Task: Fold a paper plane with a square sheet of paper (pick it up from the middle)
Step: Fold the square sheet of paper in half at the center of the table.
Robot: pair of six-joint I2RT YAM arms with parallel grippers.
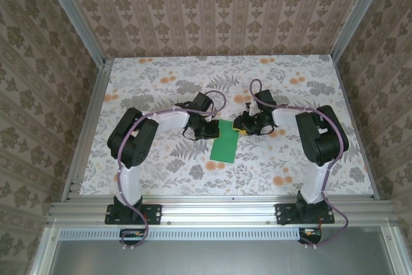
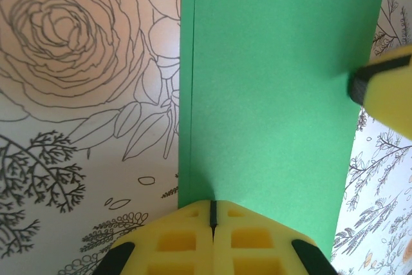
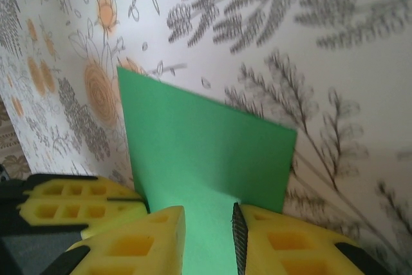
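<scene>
Flower-printed table (image 1: 161,172) lay under both arms, with patterned walls (image 1: 212,11) on three sides; the green paper (image 1: 224,141) lay flat near the middle of it, a rectangle longer than wide, its long sides running near to far with a slight tilt. Both grippers met at its far end; the near end lay free. The left gripper (image 1: 211,131) sat at the far left side of the paper, its yellow fingers (image 2: 187,236) pressed together with no gap, tips at the paper's edge; whether any paper was pinched between them I could not tell. In the left wrist view one long edge showed two layers, slightly offset. The right gripper (image 1: 242,127) sat at the far right corner, its jaws apart; in the right wrist view green paper showed in the gap between the fingers, touching neither that I could see. The two grippers stood just beside each other across the paper's width.
</scene>
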